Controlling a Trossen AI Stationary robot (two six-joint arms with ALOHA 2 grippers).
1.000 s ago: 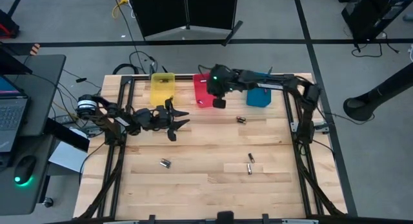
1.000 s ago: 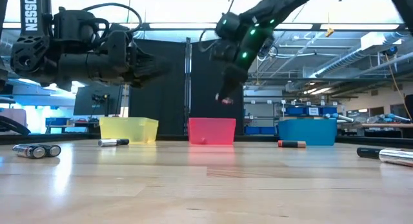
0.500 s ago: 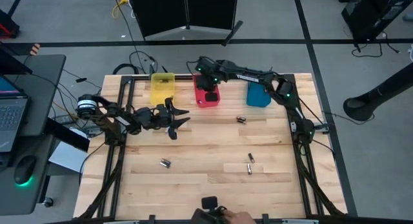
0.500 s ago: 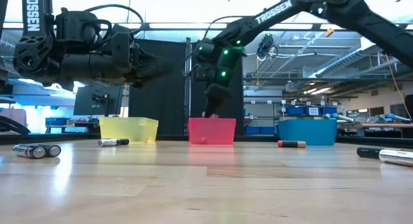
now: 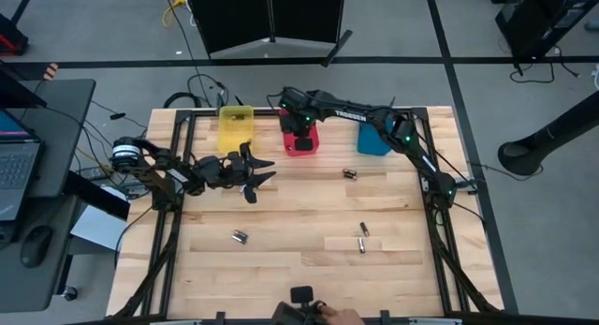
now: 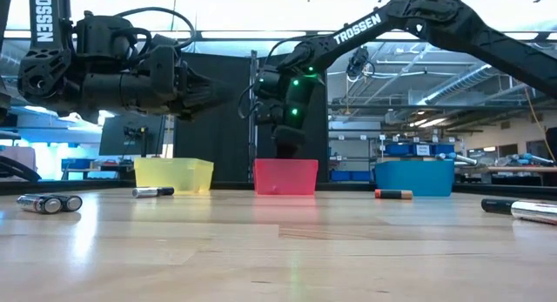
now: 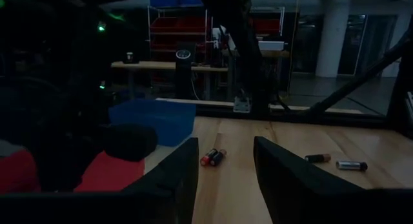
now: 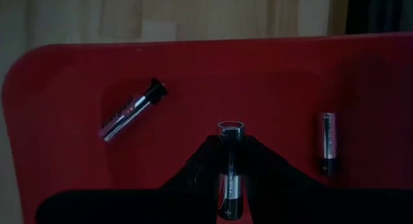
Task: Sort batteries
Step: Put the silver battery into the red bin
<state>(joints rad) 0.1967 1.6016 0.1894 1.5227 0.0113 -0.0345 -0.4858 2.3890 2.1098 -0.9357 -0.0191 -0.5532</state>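
Gripping cylindrical battery (image 8: 230,169) over glossy red bin (image 8: 58,108)

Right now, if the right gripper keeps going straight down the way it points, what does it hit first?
Likely the bare floor of the red bin. The right gripper points down into it, shut on a battery, between two loose batteries. Depth is unclear.

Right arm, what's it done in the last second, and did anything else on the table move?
The right gripper, shut on a battery, came down lower over the red bin, the battery not yet released. The left gripper stayed open beside the yellow bin; the loose batteries on the table stayed put.
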